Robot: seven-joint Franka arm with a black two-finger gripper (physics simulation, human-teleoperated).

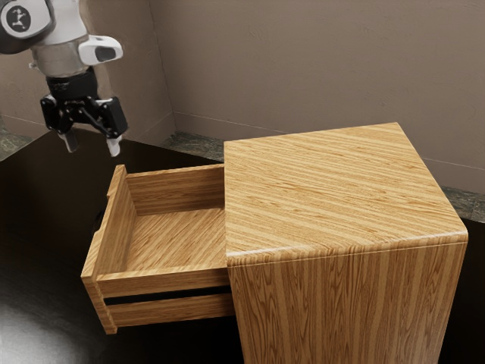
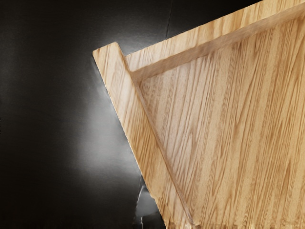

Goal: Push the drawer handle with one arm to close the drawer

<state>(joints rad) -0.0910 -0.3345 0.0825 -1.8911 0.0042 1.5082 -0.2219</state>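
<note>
The gripper (image 1: pixel 92 144) is open, with a gap between its fingertips, above the table and near the far end of the drawer front. A wooden drawer (image 1: pixel 178 235) stands pulled out from its cabinet toward the exterior view's left. On the outer side of its front panel (image 1: pixel 111 227), a small dark part of the handle (image 1: pixel 99 218) shows; the rest is hidden behind the panel. In the wrist view, the drawer front (image 2: pixel 126 102) slants beside the bare drawer floor (image 2: pixel 190 119); a pale, glossy shape beside the panel cannot be identified.
The wooden cabinet (image 1: pixel 341 189) stands at the exterior view's right, its top higher than the drawer. A dark, shiny table (image 1: pixel 38 227) extends outside the drawer front. Walls rise behind the table.
</note>
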